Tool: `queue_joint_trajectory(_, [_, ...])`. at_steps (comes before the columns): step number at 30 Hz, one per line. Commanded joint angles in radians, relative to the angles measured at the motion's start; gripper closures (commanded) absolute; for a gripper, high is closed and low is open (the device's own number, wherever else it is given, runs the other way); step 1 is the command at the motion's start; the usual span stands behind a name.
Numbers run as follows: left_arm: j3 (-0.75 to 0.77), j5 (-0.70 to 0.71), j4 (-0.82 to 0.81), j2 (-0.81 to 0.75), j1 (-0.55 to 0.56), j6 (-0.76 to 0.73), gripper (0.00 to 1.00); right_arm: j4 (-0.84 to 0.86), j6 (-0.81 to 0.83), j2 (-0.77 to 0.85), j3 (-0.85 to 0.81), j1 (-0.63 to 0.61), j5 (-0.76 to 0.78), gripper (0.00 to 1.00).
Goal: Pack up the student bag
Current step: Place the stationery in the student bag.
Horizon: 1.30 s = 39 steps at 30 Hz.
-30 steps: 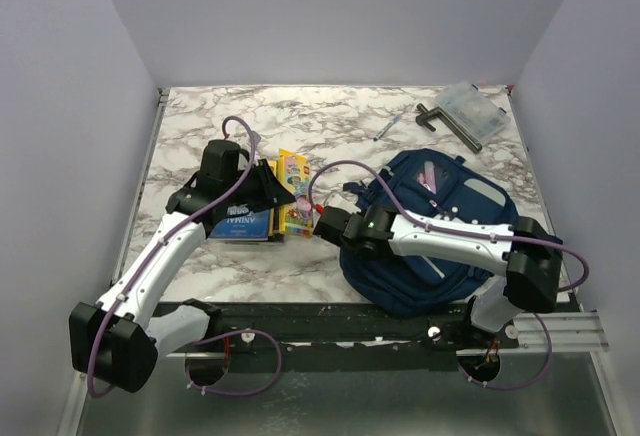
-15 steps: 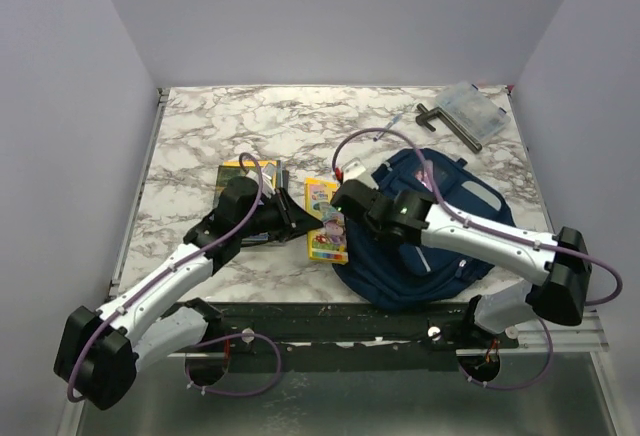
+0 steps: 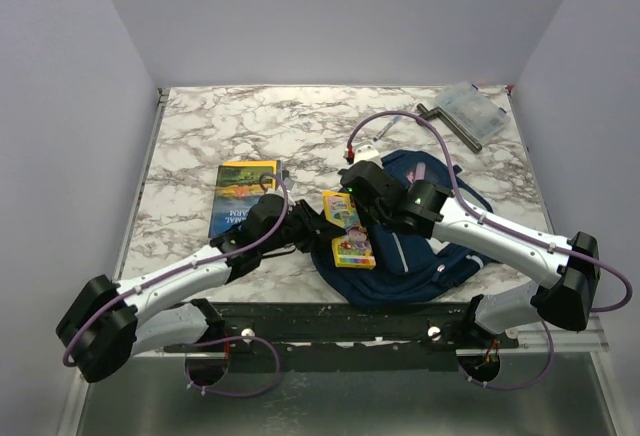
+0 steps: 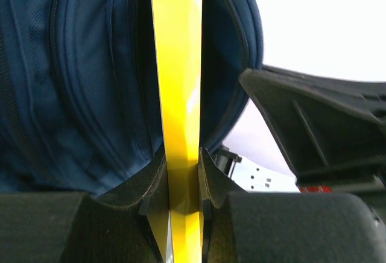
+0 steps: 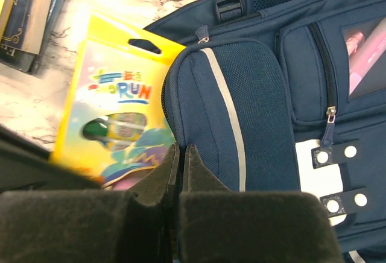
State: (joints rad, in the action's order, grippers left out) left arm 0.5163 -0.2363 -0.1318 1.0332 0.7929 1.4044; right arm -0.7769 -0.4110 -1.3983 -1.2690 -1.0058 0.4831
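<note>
The student bag (image 3: 400,266) is lying at the near right of the table (image 3: 200,136). A flat packet (image 3: 350,241) is leaning on its left side, one edge tucked behind the bag's front. Some books (image 3: 243,196) are lying further left. A box (image 3: 474,106) and a handle (image 3: 455,128) are sitting in the far right corner, behind the bag.

There is one navy blue fabric backpack (image 3: 395,274), one flat yellow printed packet (image 3: 352,246) and one clear plastic box (image 3: 472,104). Also one dark L-shaped bar (image 3: 450,124) and at least two stacked books (image 3: 243,196)
</note>
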Motion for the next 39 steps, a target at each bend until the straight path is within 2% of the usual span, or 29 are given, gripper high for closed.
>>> queue_joint_trajectory(1, [0.055, 0.099, -0.125, 0.094, 0.051, 0.067, 0.91, 0.086, -0.053, 0.035, -0.042, 0.003, -0.038, 0.99])
queue_joint_trajectory(10, [0.081, 0.226, -0.243, 0.230, 0.157, 0.136, 0.91, 0.086, -0.060, 0.043, -0.060, 0.002, -0.048, 1.00])
queue_joint_trajectory(14, [0.114, 0.229, -0.266, 0.291, 0.206, 0.102, 0.90, 0.106, -0.053, 0.048, -0.051, 0.003, -0.078, 0.99])
queue_joint_trajectory(18, [0.109, 0.305, -0.266, 0.288, 0.251, 0.060, 0.89, 0.108, -0.045, 0.056, -0.049, 0.004, -0.076, 0.99])
queue_joint_trajectory(25, [0.221, 0.238, -0.283, 0.420, 0.265, 0.038, 0.90, 0.120, -0.046, 0.064, -0.038, 0.003, -0.098, 0.99])
queue_joint_trajectory(28, [0.208, 0.240, -0.286, 0.440, 0.260, 0.094, 0.89, 0.116, -0.047, 0.068, -0.034, 0.004, -0.096, 1.00])
queue_joint_trajectory(29, [0.204, 0.246, -0.289, 0.445, 0.253, 0.110, 0.84, 0.117, -0.049, 0.070, -0.031, 0.004, -0.096, 1.00])
queue_joint_trajectory(32, [0.209, 0.247, -0.290, 0.451, 0.247, 0.106, 0.59, 0.122, -0.055, 0.075, -0.023, 0.003, -0.092, 1.00])
queue_joint_trajectory(35, [0.186, 0.225, -0.286, 0.435, 0.247, 0.104, 0.42, 0.117, -0.050, 0.068, -0.025, 0.004, -0.087, 1.00])
queue_joint_trajectory(36, [0.160, 0.208, -0.283, 0.416, 0.246, 0.110, 0.33, 0.112, -0.050, 0.065, -0.026, 0.004, -0.080, 0.99])
queue_joint_trajectory(38, [0.109, 0.193, -0.255, 0.358, 0.241, 0.117, 0.07, 0.102, -0.050, 0.064, -0.026, 0.005, -0.068, 0.99])
queue_joint_trajectory(39, [0.081, 0.192, -0.220, 0.315, 0.237, 0.122, 0.02, 0.102, -0.051, 0.066, -0.022, 0.006, -0.067, 0.99])
